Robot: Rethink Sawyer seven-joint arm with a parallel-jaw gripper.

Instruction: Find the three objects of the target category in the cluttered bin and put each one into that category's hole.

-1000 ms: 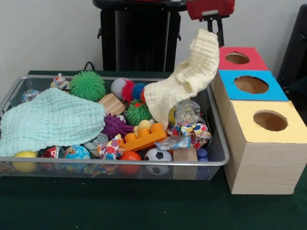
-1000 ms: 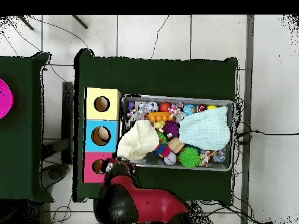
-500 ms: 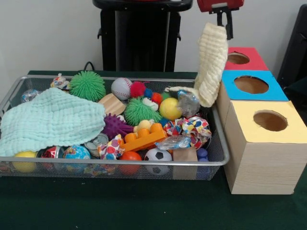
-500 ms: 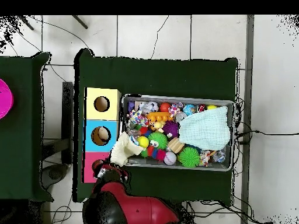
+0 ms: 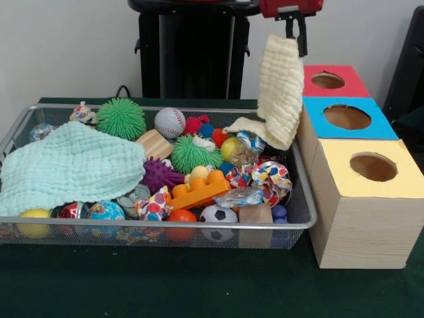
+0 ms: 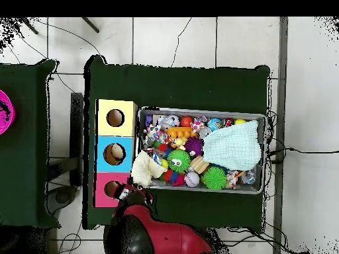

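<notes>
My gripper (image 5: pixel 295 38) is shut on the top of a pale yellow cloth (image 5: pixel 279 89) and holds it up over the right end of the wire mesh bin (image 5: pixel 165 226). The cloth's lower edge still rests on toys there. In the overhead view the gripper (image 6: pixel 130 192) is beside the red-topped box and the cloth (image 6: pixel 145 169) hangs at the bin's (image 6: pixel 198 110) left end. The red-topped box's hole (image 5: pixel 327 80) (image 6: pixel 111 189) is open and dark. A small tan-yellow rounded toy (image 5: pixel 199 173) lies behind the orange brick; I cannot tell if it is plush.
A mint green cloth (image 5: pixel 73 165) covers the bin's left part. Spiky balls, a baseball (image 5: pixel 169 122), a yellow ball (image 5: pixel 230 148), an orange brick (image 5: pixel 199 191) and a small football (image 5: pixel 218 214) fill the bin. The blue-topped box (image 5: pixel 348 117) and the yellow-topped box (image 5: pixel 371 167) stand beside it.
The yellow cloth, already held up but slanting over the toys earlier, now hangs almost straight. The yellow ball and red toys beneath it are uncovered.
</notes>
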